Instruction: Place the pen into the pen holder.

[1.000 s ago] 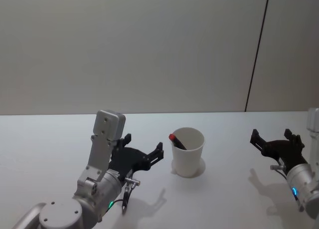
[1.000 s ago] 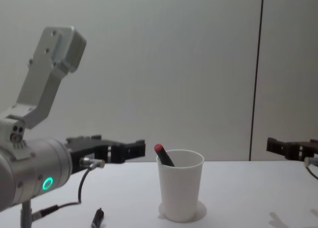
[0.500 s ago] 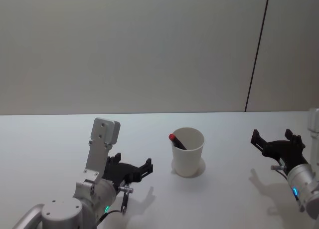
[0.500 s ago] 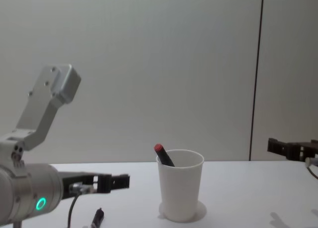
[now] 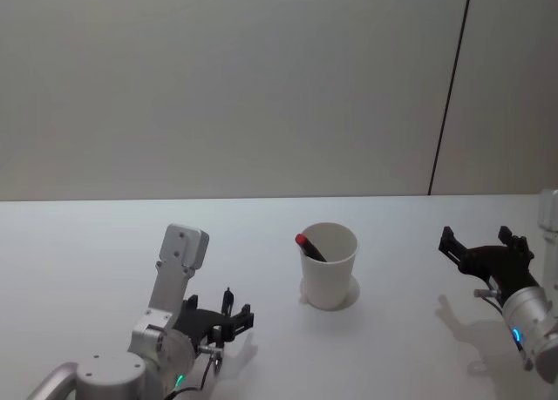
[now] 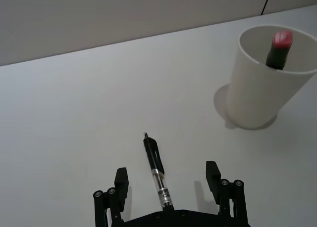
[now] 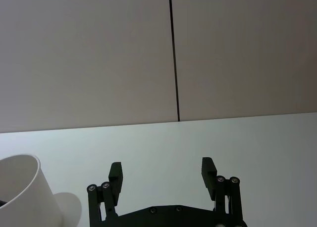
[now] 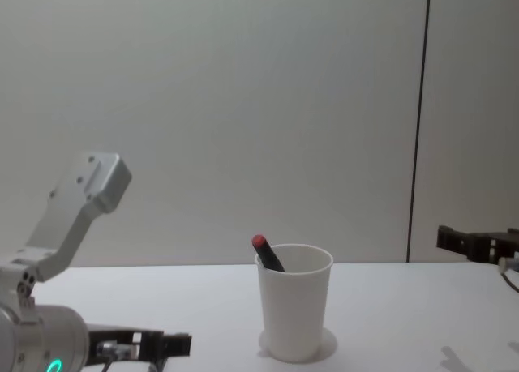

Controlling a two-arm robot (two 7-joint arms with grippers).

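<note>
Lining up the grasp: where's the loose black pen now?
Left wrist view: the black pen lies flat on the table between the fingers of the open left claw, to the robot's left of the pen holder.

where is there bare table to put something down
Bare table lies between the paper cup and the right end effector, and behind the cup. Crowded near left: the open left end effector straddles the black pen.

bare table (image 5: 96, 243) all round pen holder (image 5: 330, 276), red-capped pen (image 5: 309, 247) leaning inside its left rim
</note>
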